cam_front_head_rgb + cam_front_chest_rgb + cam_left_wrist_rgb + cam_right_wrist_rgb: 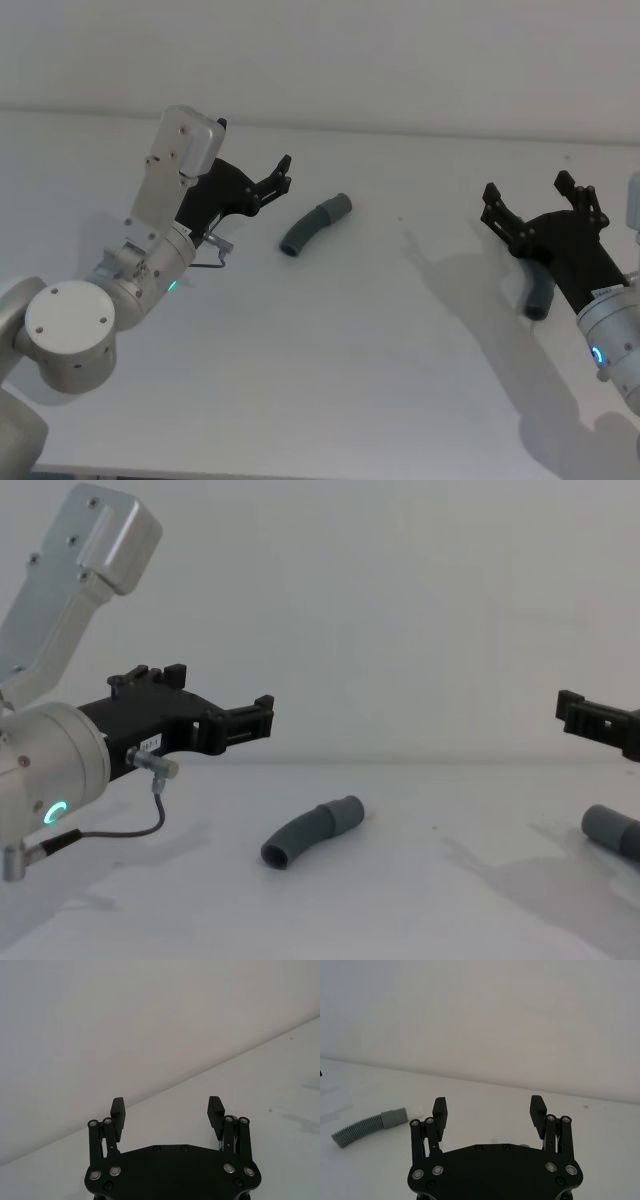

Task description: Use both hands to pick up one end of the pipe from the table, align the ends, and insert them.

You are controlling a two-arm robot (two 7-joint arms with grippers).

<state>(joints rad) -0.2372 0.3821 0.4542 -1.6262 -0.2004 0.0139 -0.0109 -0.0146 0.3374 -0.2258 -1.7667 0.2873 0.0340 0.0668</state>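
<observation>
Curved pipe piece point(313, 225) lies mid table point(350, 360), straight piece point(538, 297) beneath right gripper point(527, 190); it and left gripper point(282, 175) hang spread, empty; pieces look light, fairly stiff, slick plastic; probably grasp curved one on ribs point(357, 1130), clear of cuff point(395, 1117).

The curved pipe piece point(315, 226) lies on the table point(350, 380) near its middle; the left gripper point(287, 172) hangs above the table just left of it; the straight pipe piece point(540, 292) lies well apart to the right, partly beneath the right gripper point(527, 186).
</observation>
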